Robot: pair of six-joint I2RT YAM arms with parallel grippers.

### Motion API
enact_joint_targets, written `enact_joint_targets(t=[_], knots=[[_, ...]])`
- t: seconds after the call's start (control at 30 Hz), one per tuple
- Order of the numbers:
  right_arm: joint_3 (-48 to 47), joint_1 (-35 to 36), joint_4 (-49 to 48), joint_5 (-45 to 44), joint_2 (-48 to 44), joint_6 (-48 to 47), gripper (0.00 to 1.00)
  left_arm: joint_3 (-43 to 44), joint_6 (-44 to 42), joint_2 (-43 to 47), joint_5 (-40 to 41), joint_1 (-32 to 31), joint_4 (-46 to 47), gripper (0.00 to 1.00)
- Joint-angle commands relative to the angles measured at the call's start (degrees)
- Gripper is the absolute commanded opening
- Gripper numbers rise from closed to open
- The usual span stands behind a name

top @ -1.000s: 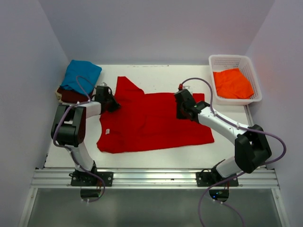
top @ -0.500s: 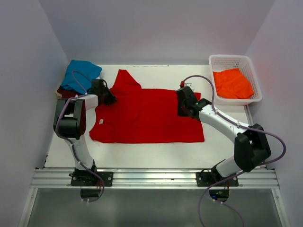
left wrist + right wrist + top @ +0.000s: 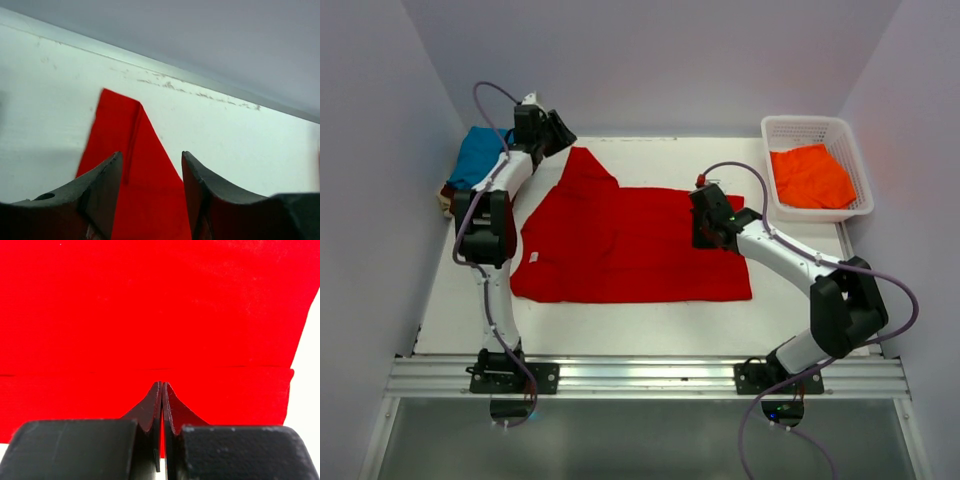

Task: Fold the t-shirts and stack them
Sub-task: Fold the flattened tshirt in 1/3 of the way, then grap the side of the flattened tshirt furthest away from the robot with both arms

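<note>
A bright red t-shirt [image 3: 630,245] lies spread flat across the middle of the table, one sleeve [image 3: 120,130] pointing toward the back wall. My left gripper [image 3: 560,132] hangs open above that sleeve tip, nothing between its fingers [image 3: 107,180]. My right gripper [image 3: 703,230] is shut, its tips [image 3: 161,385] raised over the red cloth [image 3: 150,305] by the hem at the shirt's right side. A teal blue t-shirt [image 3: 475,158] sits folded at the back left on a dark maroon one [image 3: 448,192], mostly hidden by the left arm. An orange t-shirt [image 3: 810,177] lies in the basket.
The white lattice basket [image 3: 805,124] stands at the back right corner. Walls close in on the left, back and right. Bare white table shows behind the red shirt [image 3: 240,145] and along the front edge [image 3: 640,325].
The left gripper let go of the red shirt, opened and rose toward the back left. Before that the shirt was pulled left and flattened. The right gripper has stayed in place, shut.
</note>
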State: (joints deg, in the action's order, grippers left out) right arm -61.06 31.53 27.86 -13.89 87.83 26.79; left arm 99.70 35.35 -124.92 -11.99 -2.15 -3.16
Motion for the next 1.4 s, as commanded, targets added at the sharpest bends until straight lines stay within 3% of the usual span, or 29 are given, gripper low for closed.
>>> enact_joint_targets(t=[0.0, 0.13, 0.37, 0.67, 1.37], knots=[[-1.2, -0.2, 0.2, 1.0, -2.8, -0.1, 0.00, 12.6, -9.5, -7.2, 7.0, -2.0, -12.2, 0.55], [-0.2, -0.1, 0.2, 1.5, -4.2, 0.2, 0.00, 16.8, -18.7, -9.2, 17.1, -3.8, -12.2, 0.64], [-0.2, -0.1, 1.0, 3.5, -3.8, 0.5, 0.00, 16.7, -28.1, -10.2, 23.4, -5.5, -6.2, 0.71], [-1.7, 0.0, 2.1, 3.9, -4.2, 0.3, 0.00, 27.6, -29.0, -19.6, 22.4, -5.8, -7.9, 0.71], [-2.7, 0.0, 3.2, 4.3, -3.2, -0.2, 0.00, 29.0, -28.1, -26.9, 23.3, -5.9, 4.7, 0.69]])
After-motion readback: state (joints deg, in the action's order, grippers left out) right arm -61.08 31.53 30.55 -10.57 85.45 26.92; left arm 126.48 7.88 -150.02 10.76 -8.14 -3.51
